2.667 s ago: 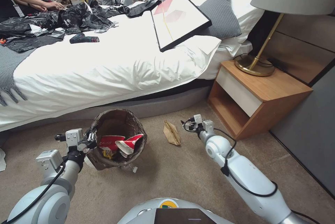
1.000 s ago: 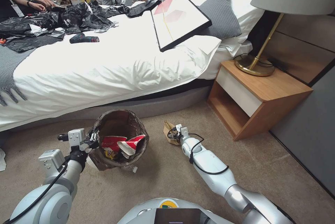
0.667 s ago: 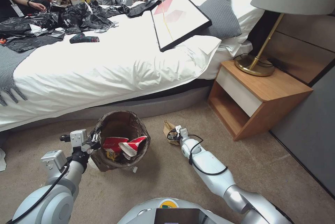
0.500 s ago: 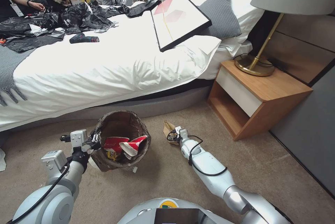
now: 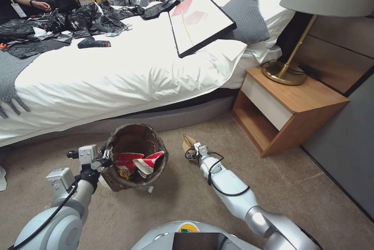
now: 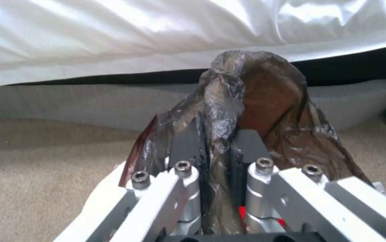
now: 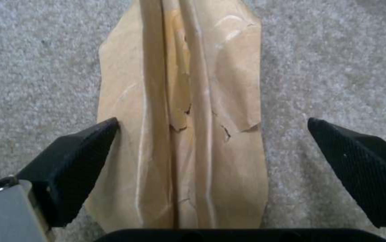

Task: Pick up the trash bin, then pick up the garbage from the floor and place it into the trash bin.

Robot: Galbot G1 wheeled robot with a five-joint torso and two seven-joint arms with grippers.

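The trash bin, a white pail lined with a dark brown bag, stands on the floor before the bed. Crushed red-and-white cups lie inside it. My left gripper is shut on the bin's bag-covered rim; in the left wrist view the left gripper pinches the brown liner. A flat brown paper bag, a piece of the garbage, lies on the carpet right of the bin. My right gripper is low over it. In the right wrist view the right gripper is open, its fingers straddling the paper bag.
The bed's grey base runs just behind the bin and the bag. A wooden nightstand with a brass lamp stands to the right. A white scrap lies at the far left. Open carpet lies in front.
My right arm has swung in to the left and come down onto the paper bag, then crept a little closer. The left gripper and the bin have shifted slightly right.
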